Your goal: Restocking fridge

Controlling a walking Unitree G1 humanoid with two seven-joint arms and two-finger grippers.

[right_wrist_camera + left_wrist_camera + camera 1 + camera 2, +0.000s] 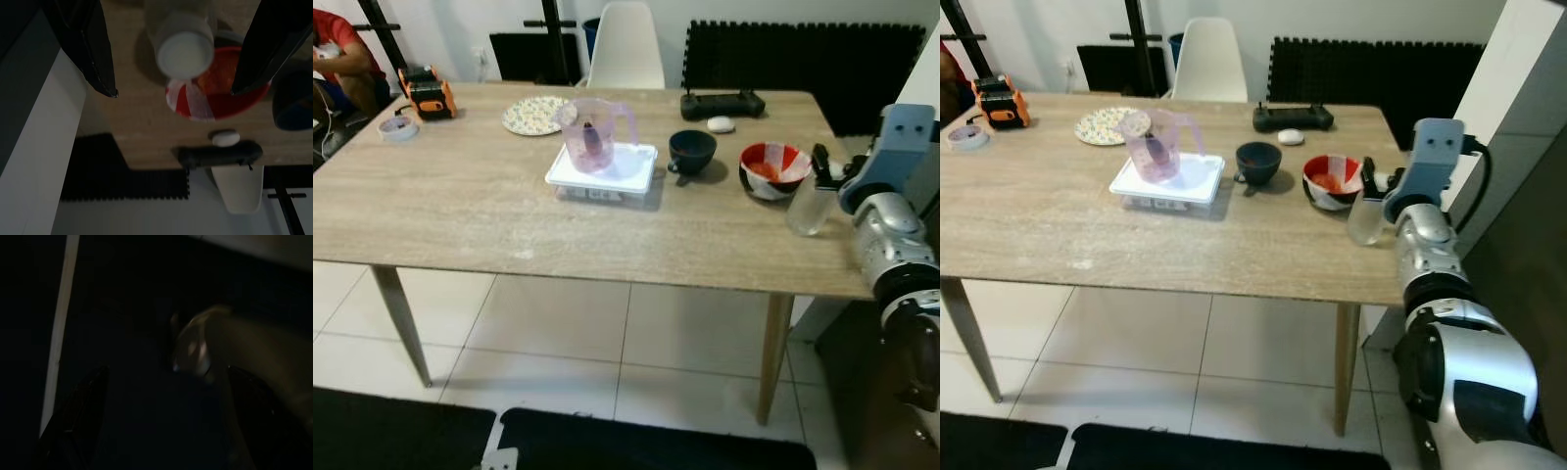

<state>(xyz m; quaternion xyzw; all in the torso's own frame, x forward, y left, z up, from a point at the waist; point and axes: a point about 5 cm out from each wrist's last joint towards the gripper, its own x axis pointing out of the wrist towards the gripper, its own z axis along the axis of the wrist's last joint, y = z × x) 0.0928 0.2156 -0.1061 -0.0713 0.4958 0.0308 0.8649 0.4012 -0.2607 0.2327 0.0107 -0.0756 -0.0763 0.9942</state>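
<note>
Because the clear, white-capped plastic bottle [183, 41] stands at the wooden table's [460, 206] right edge, beside the red-and-white bowl [774, 166], the right gripper [173, 93] straddles it, fingers spread wide, grasping nothing yet, presumably for lifting fridgeward. The left arm is moving, its fingers too dark to read.

You're in home dining area: wooden table [460, 206] on white tiled floor [558, 343], white chair [626, 44] at far side, crockery on top — patterned plate [533, 115], red bowl [773, 168], dark cup [691, 152].
</note>
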